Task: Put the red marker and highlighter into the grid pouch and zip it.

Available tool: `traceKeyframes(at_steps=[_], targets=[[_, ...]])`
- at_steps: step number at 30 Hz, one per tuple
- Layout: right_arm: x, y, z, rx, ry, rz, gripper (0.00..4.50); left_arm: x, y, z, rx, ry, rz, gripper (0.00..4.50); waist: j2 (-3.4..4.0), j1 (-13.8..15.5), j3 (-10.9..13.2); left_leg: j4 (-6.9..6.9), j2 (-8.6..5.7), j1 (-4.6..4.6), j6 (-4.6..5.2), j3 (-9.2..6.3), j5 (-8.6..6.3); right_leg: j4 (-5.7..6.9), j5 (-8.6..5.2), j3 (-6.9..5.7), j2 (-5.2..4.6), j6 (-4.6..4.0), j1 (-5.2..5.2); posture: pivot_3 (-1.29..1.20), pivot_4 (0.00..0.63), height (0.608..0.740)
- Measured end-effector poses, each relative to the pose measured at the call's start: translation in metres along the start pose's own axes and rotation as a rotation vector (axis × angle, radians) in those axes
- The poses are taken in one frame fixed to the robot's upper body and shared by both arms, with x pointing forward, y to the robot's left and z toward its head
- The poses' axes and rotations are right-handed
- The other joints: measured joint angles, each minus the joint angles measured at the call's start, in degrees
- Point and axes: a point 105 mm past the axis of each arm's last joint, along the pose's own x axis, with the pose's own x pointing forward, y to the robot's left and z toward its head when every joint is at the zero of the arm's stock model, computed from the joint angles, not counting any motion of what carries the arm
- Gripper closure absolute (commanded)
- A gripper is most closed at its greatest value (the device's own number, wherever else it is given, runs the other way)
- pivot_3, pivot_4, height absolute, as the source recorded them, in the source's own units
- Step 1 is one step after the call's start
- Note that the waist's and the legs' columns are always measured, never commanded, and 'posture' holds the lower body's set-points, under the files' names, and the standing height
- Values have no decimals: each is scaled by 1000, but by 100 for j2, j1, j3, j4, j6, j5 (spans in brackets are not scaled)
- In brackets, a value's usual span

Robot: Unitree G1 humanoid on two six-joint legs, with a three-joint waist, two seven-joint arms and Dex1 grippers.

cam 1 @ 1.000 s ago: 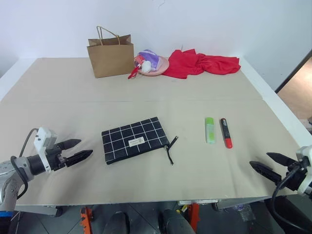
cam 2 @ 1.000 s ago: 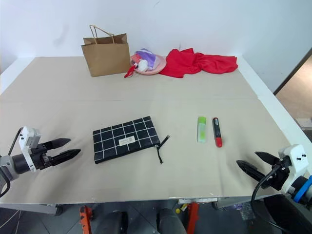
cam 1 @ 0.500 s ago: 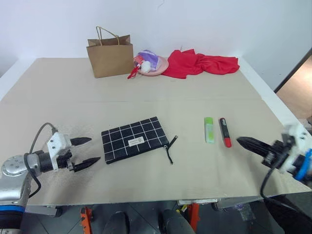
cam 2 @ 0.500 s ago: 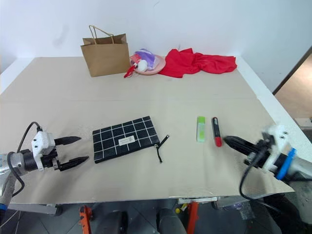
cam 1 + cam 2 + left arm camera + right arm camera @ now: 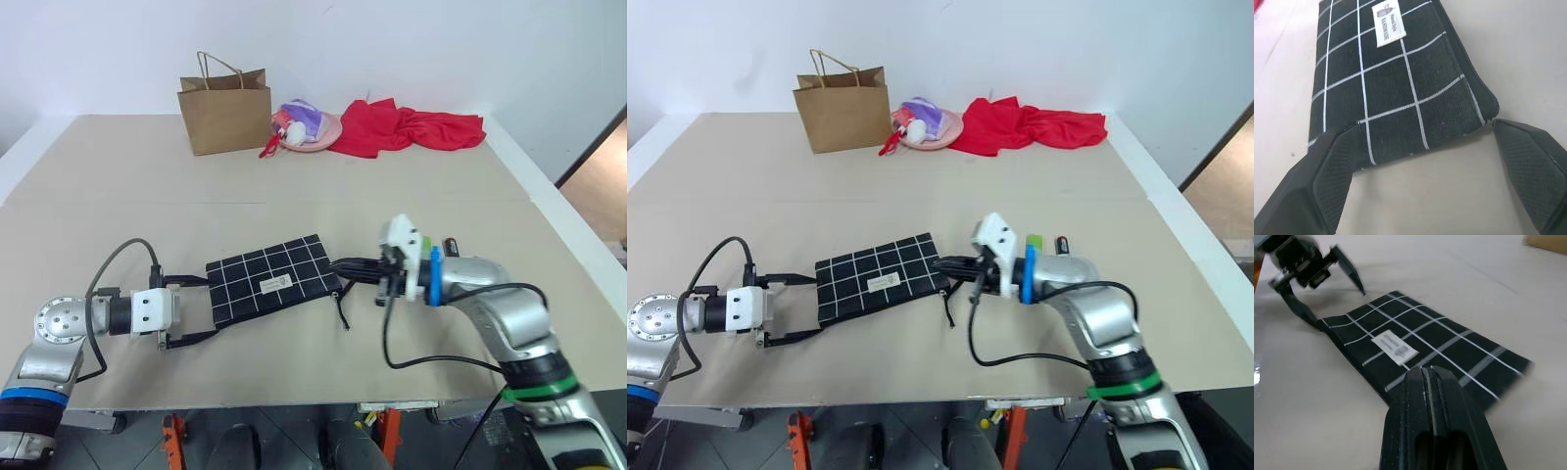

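With the flat black white-gridded fabric pouch point(image 5: 271, 279) zipped on the table, the spread left hand point(image 5: 194, 308) brackets its end while the clenched, empty right hand point(image 5: 343, 266) must next seize the zipper pull.

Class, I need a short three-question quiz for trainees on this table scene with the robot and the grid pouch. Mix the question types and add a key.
1. True or false: the left pincer is open, one finger at each side of the near end of the grid pouch.
2. Multiple choice: the right pincer is A) open over the highlighter, B) shut, at the pouch's zipper end, C) holding the red marker.
3. Fill in: the brown paper bag stands at the far side of the table, and to its right a ____ cloth lies crumpled.

Key: 1 true; 2 B; 3 red.
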Motion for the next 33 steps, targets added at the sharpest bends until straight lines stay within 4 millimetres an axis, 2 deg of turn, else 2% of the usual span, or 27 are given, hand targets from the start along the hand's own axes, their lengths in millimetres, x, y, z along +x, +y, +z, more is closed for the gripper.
traceKeyframes(at_steps=[5, 9, 13, 20, 25, 33], targets=[[13, -10, -20, -87, 120, -5, 4488, 0, 1, 0, 39, 2, 9, 0, 1, -4, 0, 7, -1, 5, 1, 5, 1, 1, 1, -5, -1, 5, 2, 0, 150, 740], [18, -8, -38, -185, 218, 32, 4488, 1, 1, -1, 52, 3, 9, 0, 7, -4, -4, 7, 4, 9, 3, 5, 2, 5, -2, -9, 4, 9, 2, 0, 150, 740], [24, -12, -37, -300, 257, 43, 4488, 5, 3, 1, 75, 1, -1, 0, 8, -4, -10, 8, 8, 16, 7, 6, 5, 6, 1, -13, 6, 9, 6, 0, 150, 740], [28, -12, -37, -321, 256, 44, 4488, 11, 5, 3, 120, -4, -10, 0, 8, -2, -15, 10, 9, 18, 10, 7, 8, 6, 6, -13, 5, 8, 8, 0, 150, 740], [27, -13, -38, -323, 262, 44, 4488, 26, 9, 7, 223, -11, 16, 0, 36, 8, -40, 10, 0, 22, 24, 7, 17, 6, 11, -7, 3, 18, 17, 0, 150, 740], [27, -14, -39, -314, 267, 42, 4488, 47, 12, 14, 297, -61, 69, 0, 43, 24, -47, 10, -2, 22, 32, 7, 23, 6, 18, -5, 3, 23, 18, 0, 150, 740]])
